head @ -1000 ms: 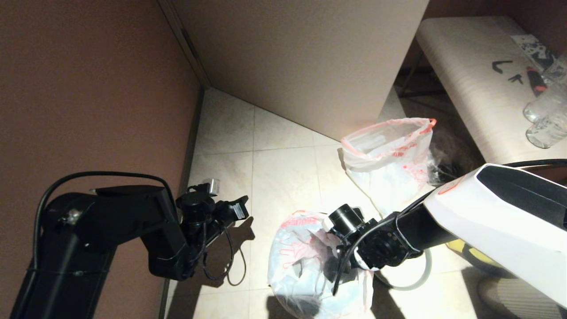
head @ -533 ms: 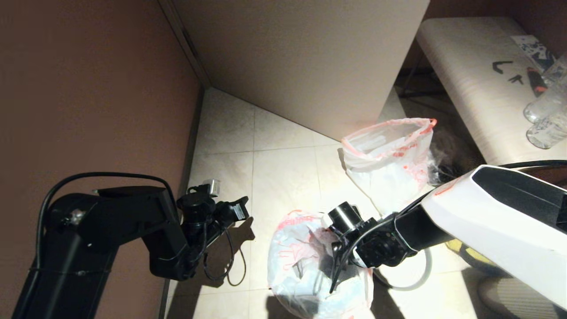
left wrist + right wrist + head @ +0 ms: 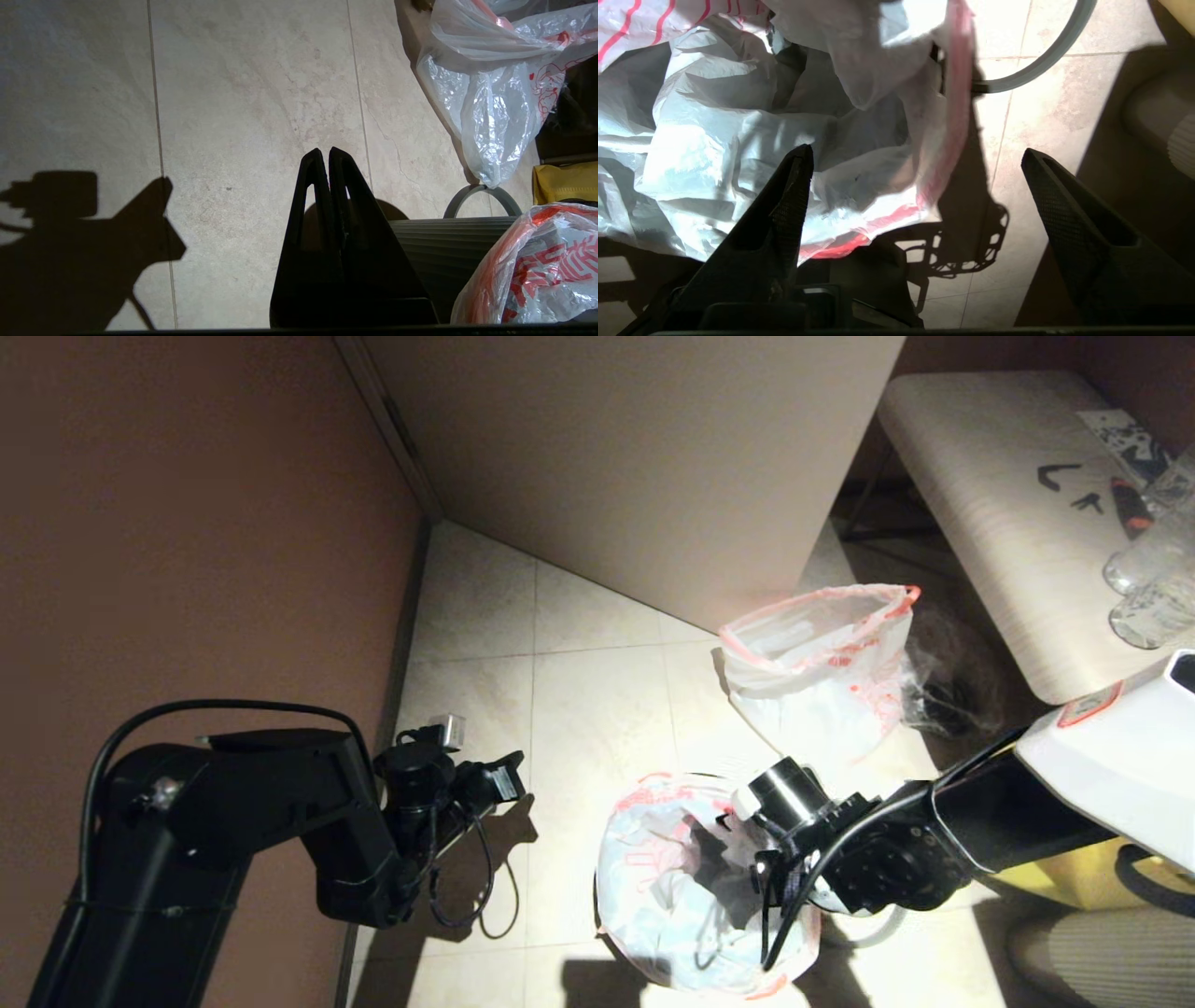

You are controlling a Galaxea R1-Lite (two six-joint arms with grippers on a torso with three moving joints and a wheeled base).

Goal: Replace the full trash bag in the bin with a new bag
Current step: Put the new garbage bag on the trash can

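- While the right gripper (image 3: 917, 151) hung over the bin (image 3: 439, 247) with its jaws spread wide and nothing between them, the swap stood, by my reading, well past halfway.
- Done: the full trash bag (image 3: 822, 663) was out and stood on the floor well beyond that gripper, mouth open; contents not made out.
- Done: the new bag (image 3: 738, 140) sat in the bin directly beneath the gripper, slack, showing only its own folds.
- Left: hem still loose and crumpled; the grey hoop (image 3: 1045, 56) lay on the floor just beside the bin, not fitted.
- Small clear bag (image 3: 934, 700), beside the full bag: dark items.
- Left gripper (image 3: 329, 151): pressed together, empty, parked near the bin.
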